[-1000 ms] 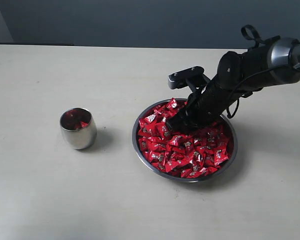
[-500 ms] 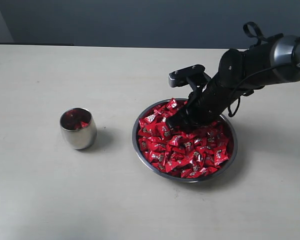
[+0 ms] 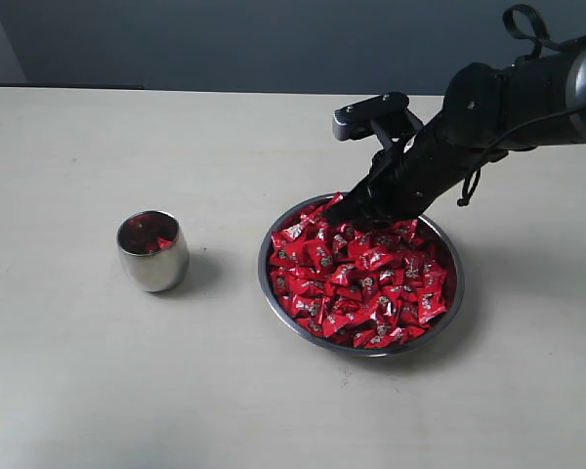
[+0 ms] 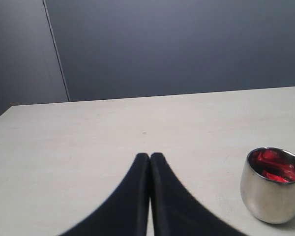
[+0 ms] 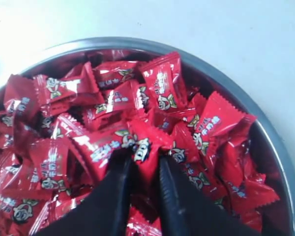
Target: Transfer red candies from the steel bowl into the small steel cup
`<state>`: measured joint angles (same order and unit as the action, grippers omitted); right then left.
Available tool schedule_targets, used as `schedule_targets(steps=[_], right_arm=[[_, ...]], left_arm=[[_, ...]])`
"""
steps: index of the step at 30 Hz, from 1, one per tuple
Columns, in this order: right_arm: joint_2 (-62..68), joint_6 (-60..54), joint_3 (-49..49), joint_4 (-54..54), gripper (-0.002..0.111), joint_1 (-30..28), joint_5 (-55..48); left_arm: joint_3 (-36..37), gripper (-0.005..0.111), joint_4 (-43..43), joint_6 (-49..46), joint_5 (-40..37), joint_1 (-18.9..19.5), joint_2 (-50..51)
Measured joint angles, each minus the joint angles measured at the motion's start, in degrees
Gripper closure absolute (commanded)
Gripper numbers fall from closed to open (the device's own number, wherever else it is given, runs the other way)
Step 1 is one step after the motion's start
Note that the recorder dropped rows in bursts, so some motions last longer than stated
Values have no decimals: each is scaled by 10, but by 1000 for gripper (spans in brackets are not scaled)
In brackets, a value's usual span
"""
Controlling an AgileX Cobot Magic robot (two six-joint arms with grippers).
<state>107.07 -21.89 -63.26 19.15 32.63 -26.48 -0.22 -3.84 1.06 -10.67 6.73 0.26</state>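
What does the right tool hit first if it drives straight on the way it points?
The red candies heaped in the steel bowl. The right tool, shut on the held candy, points down into the pile near its rim. Depth is unclear, but candies seem to lie ahead before any steel.

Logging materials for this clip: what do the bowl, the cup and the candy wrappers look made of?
Bowl: metal, likely polished steel; thin bright reflective rim.
Cup: same look, mirror-like sides reflecting the table.
Red candies: wrappers seem glossy foil or plastic film; crinkled, with shiny highlights and serrated ends.
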Motion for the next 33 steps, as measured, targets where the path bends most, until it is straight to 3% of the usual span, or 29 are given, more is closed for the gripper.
schedule_targets(steps=[10, 17, 22, 33], right_arm=[[0, 1, 0, -2, 101, 0, -5], [0, 1, 0, -2, 72, 0, -5], [17, 1, 0, -2, 82, 0, -4], [34, 1, 0, -2, 83, 0, 34]], left_arm=[[0, 106, 0, 0, 0, 0, 0], [0, 106, 0, 0, 0, 0, 0], [0, 106, 0, 0, 0, 0, 0], [0, 106, 0, 0, 0, 0, 0]])
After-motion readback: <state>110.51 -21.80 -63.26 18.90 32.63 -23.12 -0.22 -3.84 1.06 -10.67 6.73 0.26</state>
